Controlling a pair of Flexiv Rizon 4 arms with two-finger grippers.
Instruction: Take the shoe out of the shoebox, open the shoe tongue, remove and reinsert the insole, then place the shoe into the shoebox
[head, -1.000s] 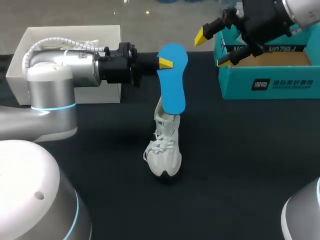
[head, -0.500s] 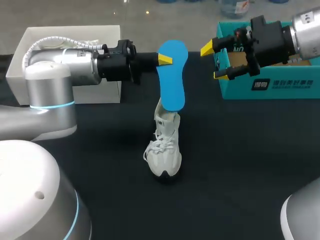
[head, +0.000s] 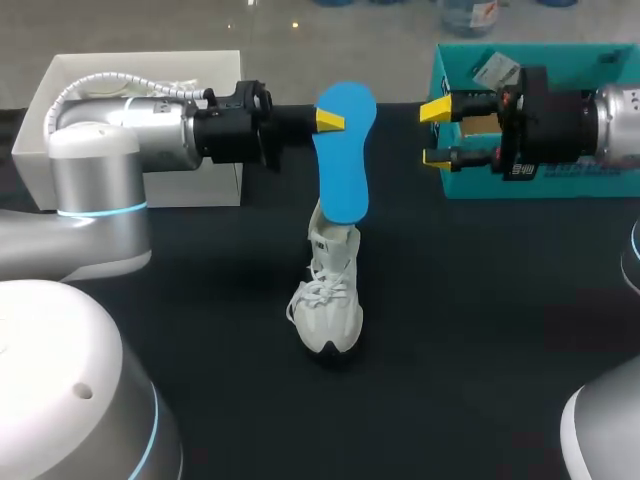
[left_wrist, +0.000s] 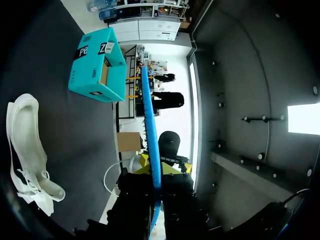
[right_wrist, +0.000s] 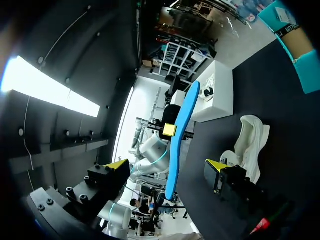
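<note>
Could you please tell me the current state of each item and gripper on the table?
insole: out of the shoe, held upright.
shoe: standing sole-down on the table, without its insole.
teal shoebox: open.
white box: open.
left gripper: shut on insole.
right gripper: open, empty.

Three cameras, one table

My head camera looks down from above and behind on the table (head: 480, 330). My wrist cameras sit close and low, facing each other. All three share the blue insole (head: 343, 150), white shoe (head: 328, 290) and teal shoebox (head: 455, 185).
</note>
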